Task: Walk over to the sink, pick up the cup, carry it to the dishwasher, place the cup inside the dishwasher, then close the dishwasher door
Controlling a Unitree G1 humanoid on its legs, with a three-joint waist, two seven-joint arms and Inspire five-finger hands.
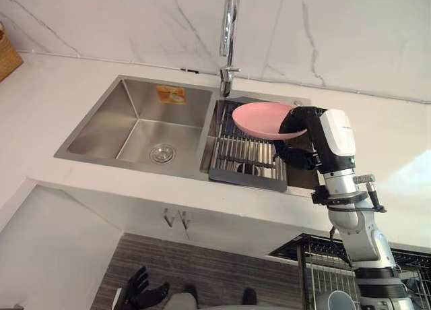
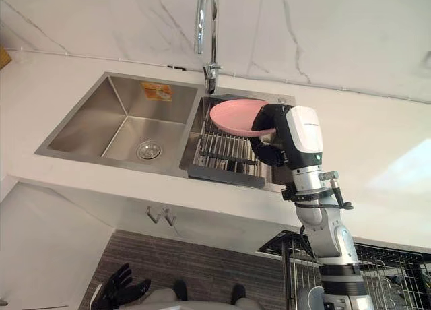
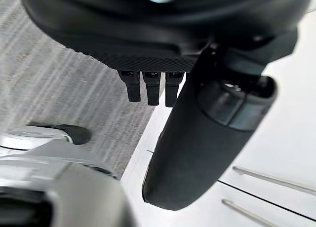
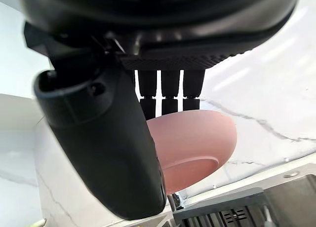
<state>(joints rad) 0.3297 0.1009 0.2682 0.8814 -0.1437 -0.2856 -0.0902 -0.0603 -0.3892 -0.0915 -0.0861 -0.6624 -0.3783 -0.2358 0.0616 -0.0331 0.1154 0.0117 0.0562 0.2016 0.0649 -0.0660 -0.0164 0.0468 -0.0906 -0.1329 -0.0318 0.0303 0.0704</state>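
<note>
Low on the left, above the floor, the left hand (image 1: 144,289) hung with its fingers spread and nothing in them. On the white bench (image 1: 60,87), the sink (image 1: 135,125) had a bare left basin and a faucet (image 1: 229,34) behind its middle. Over the drain rack (image 1: 246,158) in the right basin, the right hand (image 1: 301,123) had its fingers and thumb curled round the rim of a tilted pink bowl (image 1: 259,118).
</note>
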